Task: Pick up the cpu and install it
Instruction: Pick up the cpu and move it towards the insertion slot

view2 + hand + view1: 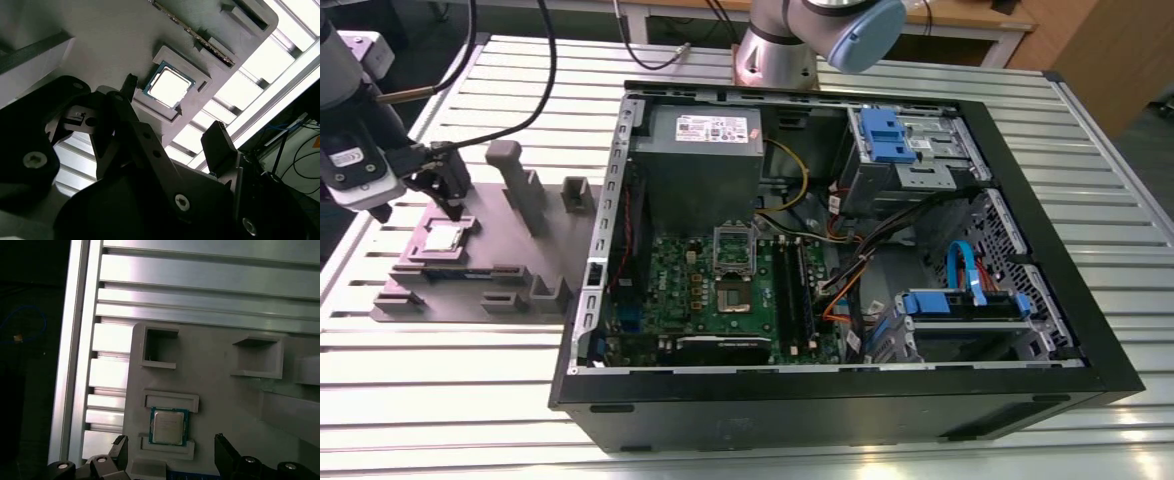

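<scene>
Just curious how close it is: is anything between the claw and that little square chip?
Nothing: the open gripper hangs over the cpu, which lies uncovered in its grey holder, as both wrist views show.

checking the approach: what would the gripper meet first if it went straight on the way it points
Probably the cpu, seated in the grey fixture. In both wrist views the open gripper straddles it, so the fingers might reach the fixture beside it first; depth is unclear.
</scene>
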You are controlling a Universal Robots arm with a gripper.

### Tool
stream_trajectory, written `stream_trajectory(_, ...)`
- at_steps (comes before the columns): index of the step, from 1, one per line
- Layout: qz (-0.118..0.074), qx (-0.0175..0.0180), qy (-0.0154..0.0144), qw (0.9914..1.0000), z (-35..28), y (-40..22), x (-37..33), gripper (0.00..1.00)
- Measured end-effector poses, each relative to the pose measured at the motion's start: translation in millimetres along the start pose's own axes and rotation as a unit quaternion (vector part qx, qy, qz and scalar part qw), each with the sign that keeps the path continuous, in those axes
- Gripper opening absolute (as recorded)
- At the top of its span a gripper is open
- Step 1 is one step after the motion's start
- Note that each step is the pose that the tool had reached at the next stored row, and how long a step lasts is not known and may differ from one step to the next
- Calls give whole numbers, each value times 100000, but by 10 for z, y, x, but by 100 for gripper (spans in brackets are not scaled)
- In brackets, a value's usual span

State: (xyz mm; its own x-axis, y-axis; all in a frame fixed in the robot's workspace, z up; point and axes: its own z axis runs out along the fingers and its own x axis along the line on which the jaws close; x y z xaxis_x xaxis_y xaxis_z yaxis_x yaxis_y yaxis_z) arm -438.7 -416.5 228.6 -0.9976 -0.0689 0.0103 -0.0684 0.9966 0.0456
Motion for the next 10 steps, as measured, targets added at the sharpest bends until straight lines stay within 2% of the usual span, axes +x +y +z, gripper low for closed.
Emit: stream_trajectory(10,-4,4,-14,100000,6,0,-1,78)
